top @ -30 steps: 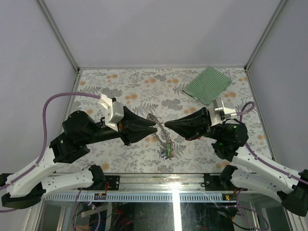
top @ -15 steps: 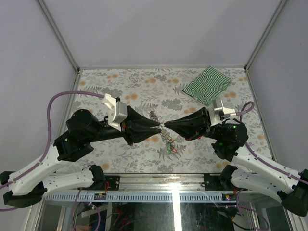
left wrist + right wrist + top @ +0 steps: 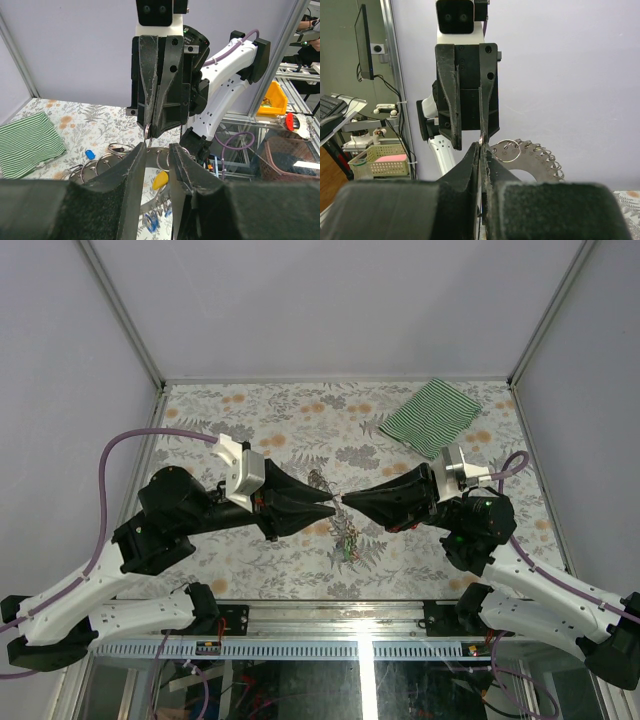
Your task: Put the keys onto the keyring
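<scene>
- Top view: the left gripper [image 3: 330,506] and right gripper [image 3: 346,498] meet tip to tip above the middle of the table [image 3: 250,420]. The keyring [image 3: 320,481] is raised between them, and the keys [image 3: 349,543] dangle below the meeting point. Judged purpose: lifting the ring keeps its coil free to be worked from both sides. The striped cloth [image 3: 432,417] lies well apart at the far right and plays no part.
- Left wrist view: the left fingers [image 3: 135,165] stand narrow, with the keyring's wire passing through the gap. I judge it no hold on the keyring (contact itself is partly hidden). Opposite, the right gripper is fully closed, pinching a small loop [image 3: 148,132] at its very tip. Keys, one with a blue tag [image 3: 90,154], hang from the keyring beneath.
- Right wrist view: the right fingers [image 3: 472,160] are pressed together on that loop, aimed straight at the left gripper's jaws. The keyring fans out to the right, clear of the table. Judged step: feeding the loop onto the coil. The risk is the thin loop slipping from so small a pinch.
</scene>
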